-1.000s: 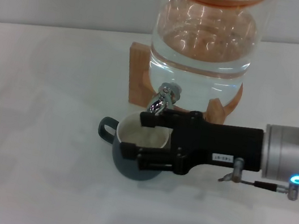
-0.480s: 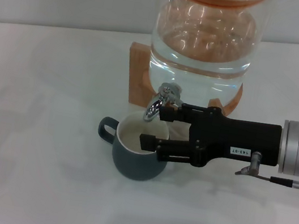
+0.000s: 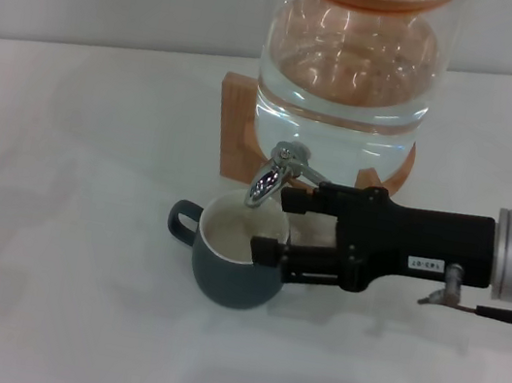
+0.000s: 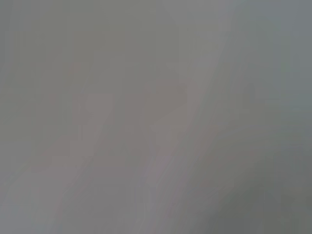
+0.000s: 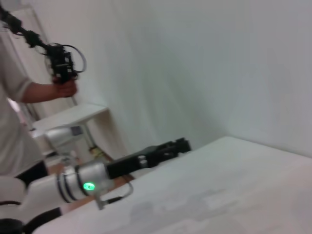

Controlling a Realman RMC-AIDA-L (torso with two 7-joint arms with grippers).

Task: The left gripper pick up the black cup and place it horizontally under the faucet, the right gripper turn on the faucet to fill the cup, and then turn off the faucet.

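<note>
1 small round dark grey cup (image 3: 233,271) w/ a smooth cream inside and 1 loop handle stands upright near the middle of the white counter (image 3: 42,293), right under the shiny chrome faucet (image 3: 273,175). Its handle points to the counter's left edge. Can't tell if there is water in it.

The faucet sticks out of the front of 1 big clear glass jar (image 3: 348,79). The jar holds water and sits on a light wooden stand (image 3: 235,129) closer to the far edge. The jar's top is cut off.

1 long black boxy right gripper (image 3: 293,219) w/ a small white label reaches in from the right edge. It is spread wide and holds nothing: one finger is up by the faucet's lever, the other at the cup's rim. Can't tell if either touches.

In the right wrist view, the black left gripper (image 5: 178,145), on a silver wrist w/ a green light, is far off over the counter; can't tell its grip state. The left wrist view is only grey blur.
</note>
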